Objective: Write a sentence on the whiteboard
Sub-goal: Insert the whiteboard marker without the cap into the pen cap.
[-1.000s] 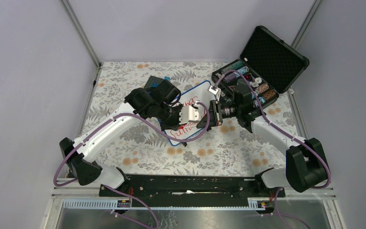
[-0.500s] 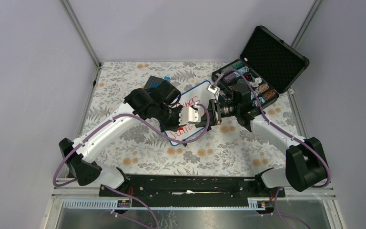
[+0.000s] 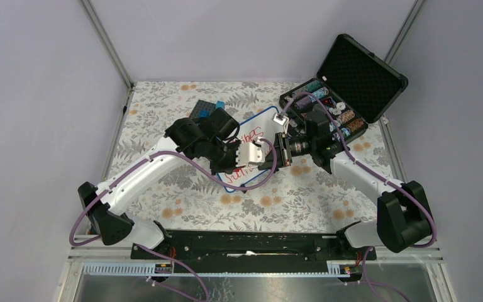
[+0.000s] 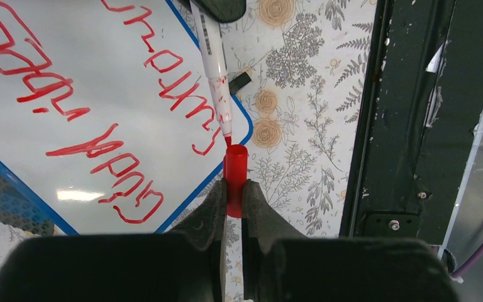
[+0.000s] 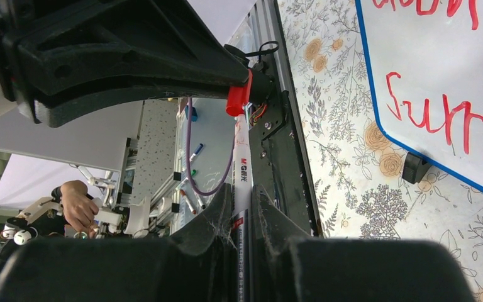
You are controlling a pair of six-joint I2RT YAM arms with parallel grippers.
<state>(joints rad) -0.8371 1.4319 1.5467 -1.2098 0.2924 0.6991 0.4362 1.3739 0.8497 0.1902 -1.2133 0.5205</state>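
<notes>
The whiteboard (image 3: 265, 119) with a blue rim lies on the flowered table. It also shows in the left wrist view (image 4: 12, 138) and the right wrist view (image 5: 415, 38). The sentence (image 4: 100, 151) is in red marker letters in two lines (image 5: 427, 116). My left gripper (image 4: 233, 189) is shut on a red marker cap (image 4: 235, 170). My right gripper (image 5: 242, 195) is shut on a white marker (image 5: 241, 170). The marker's red tip is at the mouth of the cap (image 5: 238, 100). Both grippers (image 3: 270, 153) meet above the board's near right edge.
An open black case (image 3: 352, 75) with several small items stands at the back right. A dark studded baseplate (image 3: 202, 110) lies left of the board. The board's black foot (image 4: 240, 78) rests on the table. A black rail (image 4: 402, 126) runs along the near edge.
The two grippers have come closer together. The marker's tip has reached the mouth of the red cap. The board has not moved.
</notes>
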